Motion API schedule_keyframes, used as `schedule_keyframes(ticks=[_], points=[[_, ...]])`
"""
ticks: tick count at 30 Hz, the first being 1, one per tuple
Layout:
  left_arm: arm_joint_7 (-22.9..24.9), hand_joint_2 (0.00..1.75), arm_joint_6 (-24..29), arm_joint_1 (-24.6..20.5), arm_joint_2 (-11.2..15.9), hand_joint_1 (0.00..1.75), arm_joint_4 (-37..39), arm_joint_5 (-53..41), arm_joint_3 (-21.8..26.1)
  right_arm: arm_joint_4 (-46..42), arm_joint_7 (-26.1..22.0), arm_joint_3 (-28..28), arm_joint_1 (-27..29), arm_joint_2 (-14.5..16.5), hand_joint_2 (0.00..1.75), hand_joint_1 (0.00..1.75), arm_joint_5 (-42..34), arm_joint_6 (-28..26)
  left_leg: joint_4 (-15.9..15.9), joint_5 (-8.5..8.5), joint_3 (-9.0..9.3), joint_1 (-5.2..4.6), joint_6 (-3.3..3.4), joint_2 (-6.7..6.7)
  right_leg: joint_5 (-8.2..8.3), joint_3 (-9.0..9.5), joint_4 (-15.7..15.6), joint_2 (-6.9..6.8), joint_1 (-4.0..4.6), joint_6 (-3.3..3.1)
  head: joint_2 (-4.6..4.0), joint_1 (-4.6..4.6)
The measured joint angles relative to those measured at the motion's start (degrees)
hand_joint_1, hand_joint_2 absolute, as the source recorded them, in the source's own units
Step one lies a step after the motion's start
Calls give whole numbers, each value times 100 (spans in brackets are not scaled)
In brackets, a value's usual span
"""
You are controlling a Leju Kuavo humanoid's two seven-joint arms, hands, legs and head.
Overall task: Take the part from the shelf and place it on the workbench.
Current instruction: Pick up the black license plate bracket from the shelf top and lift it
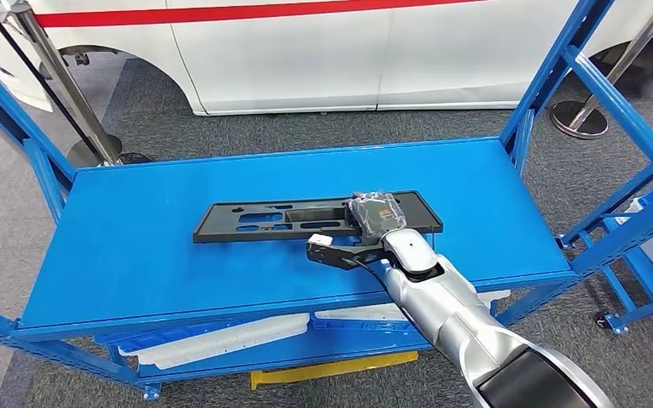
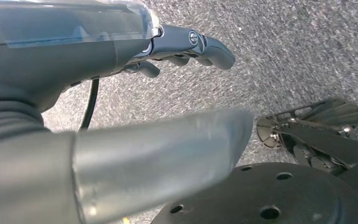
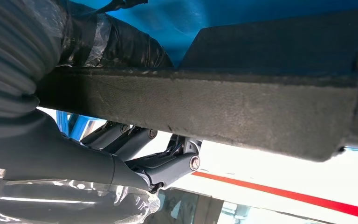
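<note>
Black flat part with cut-outs, lying lengthwise on the blue shelf top, near its middle. Held at the end toward the shelf's right side by the right hand: thumb on one face, fingers on the other, edge of the part clamped between them in the right wrist view. Whether raised off the shelf or touching it, cannot tell. Left hand hanging over grey carpet, thumb and fingers apart, nothing between them. Under the shelf top, white panels on a lower level. Beyond the shelf, a white vehicle body with a red stripe. Left of the shelf, a chrome post on a round base.
</note>
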Motion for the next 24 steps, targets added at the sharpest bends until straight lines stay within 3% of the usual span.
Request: schedule_keyframes(ticks=[16,20,24], points=[[14,175,-19,-2,0,0,22,274,-5,-84,-5,-30,82,-52,175,175,25,-183,0,0,3,0,0,-1,0,4,0,0,-1,0,0,0],[-16,175,98,-2,-2,0,22,277,-6,-254,103,-26,221,-120,175,175,440,-849,0,0,1,0,0,-2,0,3,0,-2,-1,0,0,0],[-16,175,234,0,-4,0,23,319,-36,-833,284,-19,443,-380,175,175,1430,-1527,1,0,-7,0,1,-2,2,-1,0,-1,-1,2,0,0]])
